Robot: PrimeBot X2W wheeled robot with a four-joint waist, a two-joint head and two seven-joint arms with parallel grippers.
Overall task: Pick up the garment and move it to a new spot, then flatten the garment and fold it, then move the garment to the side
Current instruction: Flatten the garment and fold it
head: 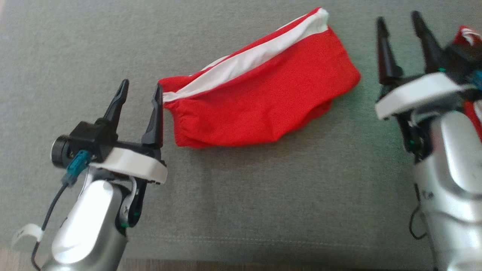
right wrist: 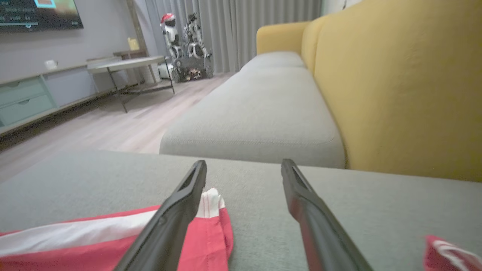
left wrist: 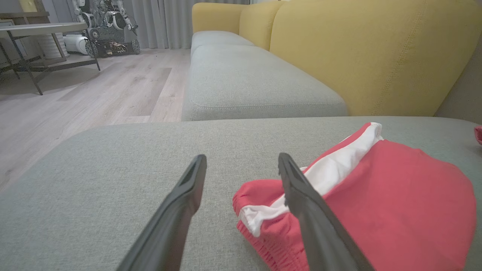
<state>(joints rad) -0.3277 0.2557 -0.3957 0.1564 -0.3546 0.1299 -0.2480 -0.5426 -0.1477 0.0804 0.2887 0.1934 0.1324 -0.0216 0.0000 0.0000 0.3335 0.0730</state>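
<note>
left gripper [head: 141, 84]: long dark fingers spread, nothing held; inner tip just beside the gathered end.
red cloth garment [head: 263, 105]: white side stripe, doubled over in a compact bundle on the grey woven sofa cushion [head: 263, 210], between both grippers.
right gripper [head: 398, 17]: spread, empty, near the rounded end but apart from it.
stage: could be set down awaiting flattening, or folded awaiting the shift aside.
handling: whichever it is, grip at the ends and keep both sides level.

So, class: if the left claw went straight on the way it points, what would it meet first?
Most likely the red garment: its gathered end lies just ahead of the left claw, by its right finger. Depth is unclear, so it might pass beside it over the grey cushion.
</note>
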